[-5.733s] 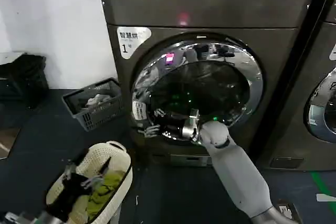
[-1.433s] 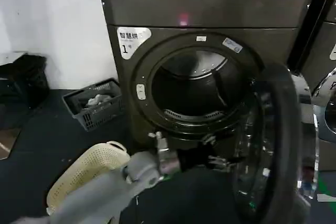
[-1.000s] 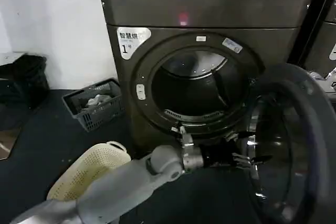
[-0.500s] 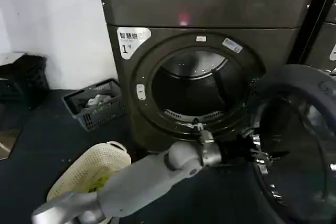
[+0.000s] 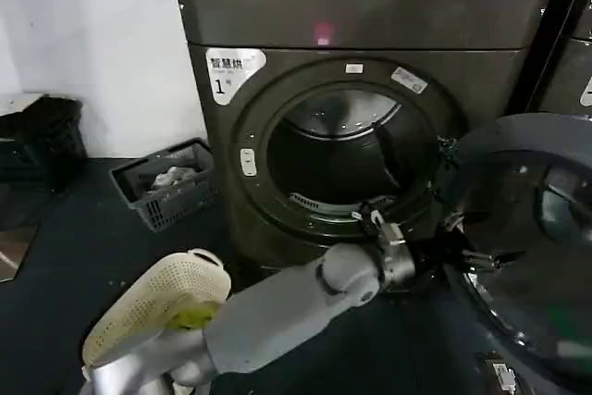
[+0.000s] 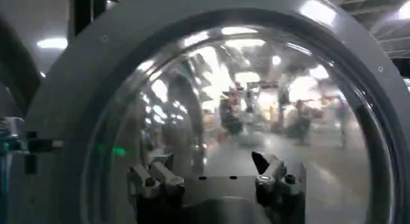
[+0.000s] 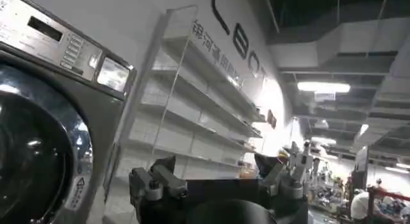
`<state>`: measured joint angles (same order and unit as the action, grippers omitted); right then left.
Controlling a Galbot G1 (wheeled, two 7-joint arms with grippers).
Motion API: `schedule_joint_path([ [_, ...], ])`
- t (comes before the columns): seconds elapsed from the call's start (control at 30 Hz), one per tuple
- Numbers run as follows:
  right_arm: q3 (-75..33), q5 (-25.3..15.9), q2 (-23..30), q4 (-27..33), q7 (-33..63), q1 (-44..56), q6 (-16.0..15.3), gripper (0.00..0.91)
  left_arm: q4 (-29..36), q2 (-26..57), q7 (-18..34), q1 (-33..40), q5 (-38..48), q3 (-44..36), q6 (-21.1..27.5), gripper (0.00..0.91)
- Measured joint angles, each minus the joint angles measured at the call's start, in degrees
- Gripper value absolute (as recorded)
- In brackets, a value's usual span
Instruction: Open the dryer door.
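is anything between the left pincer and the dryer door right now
Nothing visible. The left pincer reaches straight to the dark grey inner side of the round, chrome-rimmed dryer door, which is swung open to the right of the dark metallic dryer. Its open fingers face the glass.

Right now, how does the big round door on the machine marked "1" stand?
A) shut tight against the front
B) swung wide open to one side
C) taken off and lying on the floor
B: the dryer door hangs swung out to the right of the dryer, its drum opening bare, while the left gripper reaches against the door's inner side, fingers open.
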<state>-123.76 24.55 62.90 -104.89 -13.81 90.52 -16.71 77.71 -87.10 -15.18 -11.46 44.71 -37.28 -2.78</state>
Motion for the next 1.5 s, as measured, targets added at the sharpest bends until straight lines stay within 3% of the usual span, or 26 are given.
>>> schedule_joint_path([
  [0.4,0.3,0.0,-0.2,0.5,-0.3,-0.4,0.6,0.907,-2.9,-2.8,2.9,0.1,-2.2,1.3,-2.8,0.907],
  [0.77,-0.1,0.0,-1.3,1.5,0.3,-1.3,1.1,0.907,0.8,2.7,3.2,-1.3,-3.7,1.7,-15.5,0.907],
  [1.0,-1.4,-0.1,-2.3,1.9,0.7,-1.7,1.6,0.907,7.1,11.5,3.4,-3.4,0.2,1.4,-19.1,0.907],
  [1.3,-1.6,0.0,-3.1,1.9,0.2,-3.0,2.5,0.907,20.0,26.7,4.6,-7.1,4.3,4.2,-18.4,0.907],
  [1.5,-1.6,-3.1,-4.0,2.2,0.2,-3.6,3.6,0.907,26.4,37.5,5.2,-9.8,4.8,6.3,-17.1,0.907],
])
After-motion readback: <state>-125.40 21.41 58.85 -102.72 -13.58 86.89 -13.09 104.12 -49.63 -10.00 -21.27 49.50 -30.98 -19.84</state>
